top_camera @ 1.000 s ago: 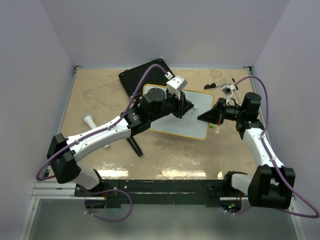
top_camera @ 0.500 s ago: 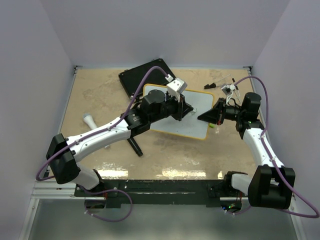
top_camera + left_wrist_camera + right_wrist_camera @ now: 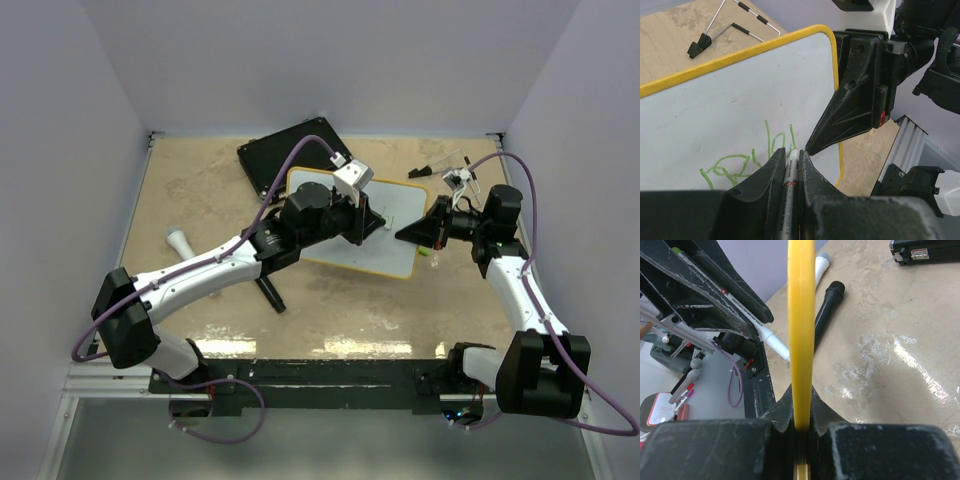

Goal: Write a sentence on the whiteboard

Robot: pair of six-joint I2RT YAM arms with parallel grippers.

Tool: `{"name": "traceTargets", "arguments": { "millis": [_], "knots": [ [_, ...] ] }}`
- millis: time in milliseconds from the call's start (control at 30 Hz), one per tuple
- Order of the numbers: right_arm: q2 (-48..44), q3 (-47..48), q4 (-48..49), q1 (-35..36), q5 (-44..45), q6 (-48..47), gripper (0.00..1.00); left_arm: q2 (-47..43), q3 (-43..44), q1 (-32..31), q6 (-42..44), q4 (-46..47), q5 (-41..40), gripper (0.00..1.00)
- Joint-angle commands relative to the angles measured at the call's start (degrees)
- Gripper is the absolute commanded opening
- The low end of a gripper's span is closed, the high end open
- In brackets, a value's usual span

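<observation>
The whiteboard (image 3: 390, 255), white with a yellow rim, lies in the middle of the table. My left gripper (image 3: 378, 222) is over it, shut on a white marker (image 3: 789, 180) whose tip rests on the white face (image 3: 730, 95). The sentence (image 3: 737, 164) is a line of thin green scribbles just left of the tip. My right gripper (image 3: 408, 234) is shut on the board's right edge. In the right wrist view the yellow rim (image 3: 801, 315) runs straight up from between its closed fingers (image 3: 801, 422). Those black fingers (image 3: 855, 100) also show in the left wrist view.
A black case (image 3: 285, 150) lies behind the board at the back. A black microphone (image 3: 268, 292) and a white microphone (image 3: 178, 240) lie left of the board. A wire stand with a black clip (image 3: 428, 168) lies at the back right.
My left gripper has shifted slightly back toward the near left over the board, with the marker in it. The right gripper and the board have not moved.
</observation>
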Motion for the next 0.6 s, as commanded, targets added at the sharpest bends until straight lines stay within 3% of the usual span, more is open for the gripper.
{"name": "traceTargets", "arguments": {
  "millis": [0,567],
  "knots": [
    [-0.9,3.4,1.5,0.1,-4.1,-0.2,0.0,-1.0,3.3,0.4,1.0,0.9,-3.1,0.0],
    [-0.9,3.4,1.5,0.1,-4.2,-0.2,0.0,1.2,6.8,0.5,1.7,0.5,-2.2,0.0]
  ]
}}
